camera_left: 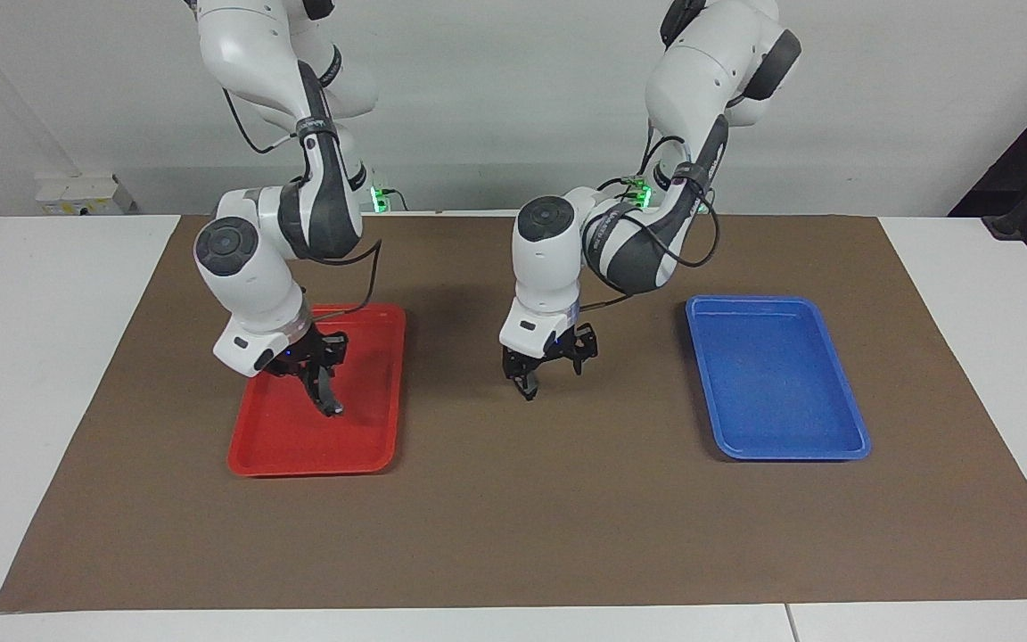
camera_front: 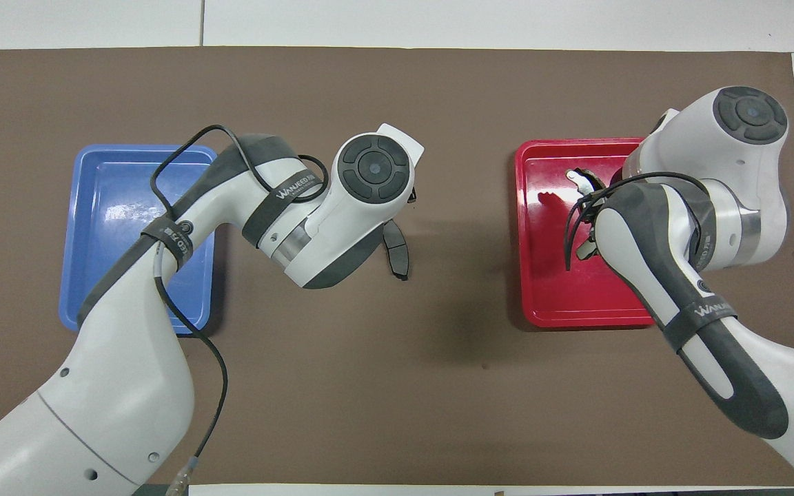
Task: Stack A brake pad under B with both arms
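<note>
The A brake pad [camera_front: 395,251], a short dark-grey half-moon, lies on the brown mat between the two trays; in the facing view the A brake pad [camera_left: 528,389] shows as a narrow dark shape. My left gripper [camera_left: 551,367] hangs open just above it, with nothing between its fingers. In the overhead view the left wrist hides that gripper and part of the pad. My right gripper [camera_left: 322,392] is over the red tray [camera_left: 299,468], shut on B [camera_left: 329,407]. B [camera_front: 586,182] is a thin black arc with a lighter tip, held edge-on.
The red tray [camera_front: 528,227] sits toward the right arm's end of the mat. A blue tray [camera_left: 776,450] sits toward the left arm's end, and nothing shows in it. The brown mat [camera_left: 567,535] covers most of the white table.
</note>
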You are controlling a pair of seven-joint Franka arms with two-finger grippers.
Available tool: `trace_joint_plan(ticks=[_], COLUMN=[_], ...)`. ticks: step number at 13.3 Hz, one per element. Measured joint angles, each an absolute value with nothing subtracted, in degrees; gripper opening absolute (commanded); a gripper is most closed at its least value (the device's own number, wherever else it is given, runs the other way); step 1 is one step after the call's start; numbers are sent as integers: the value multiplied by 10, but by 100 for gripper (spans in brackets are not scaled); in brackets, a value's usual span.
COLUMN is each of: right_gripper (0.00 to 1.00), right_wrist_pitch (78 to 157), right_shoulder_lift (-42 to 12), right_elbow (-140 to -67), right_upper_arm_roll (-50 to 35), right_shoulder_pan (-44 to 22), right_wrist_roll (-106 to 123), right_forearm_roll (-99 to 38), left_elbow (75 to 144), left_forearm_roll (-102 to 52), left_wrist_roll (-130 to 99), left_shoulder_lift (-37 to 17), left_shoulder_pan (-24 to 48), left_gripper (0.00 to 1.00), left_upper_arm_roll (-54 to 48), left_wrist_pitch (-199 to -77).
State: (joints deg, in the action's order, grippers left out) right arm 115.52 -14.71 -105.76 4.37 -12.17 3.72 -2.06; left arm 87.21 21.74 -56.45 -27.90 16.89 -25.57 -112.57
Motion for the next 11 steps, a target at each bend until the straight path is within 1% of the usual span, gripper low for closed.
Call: trace_joint_plan(ticks=[3,7,8,11], right_gripper=[0,0,0,0], right_wrist_pitch=[1135,1145,1153,1172], right_shoulder_lift=[-159,-174,-178,-199], right_elbow=[-1017,-1001,-999,-990], right_upper_arm_roll=[42,41,41,40], right_shoulder_pan=[-168,-230,-242,-288], right_wrist_roll=[-25,-86,-91,-136], right_forearm_roll=[-29,-77,-84,-87], left_elbow=[866,865,865,865], left_forearm_roll=[160,96,80,24], left_wrist_roll=[-458,-288,-249,-121], left_shoulder_lift=[-208,-125,-107,-64], left_shoulder_pan=[125,41,29,25], left_gripper=[100,100,100,100], left_upper_arm_roll=[-252,-237,-219,-119], left_wrist_pitch=[-1043,-955,-937,-898])
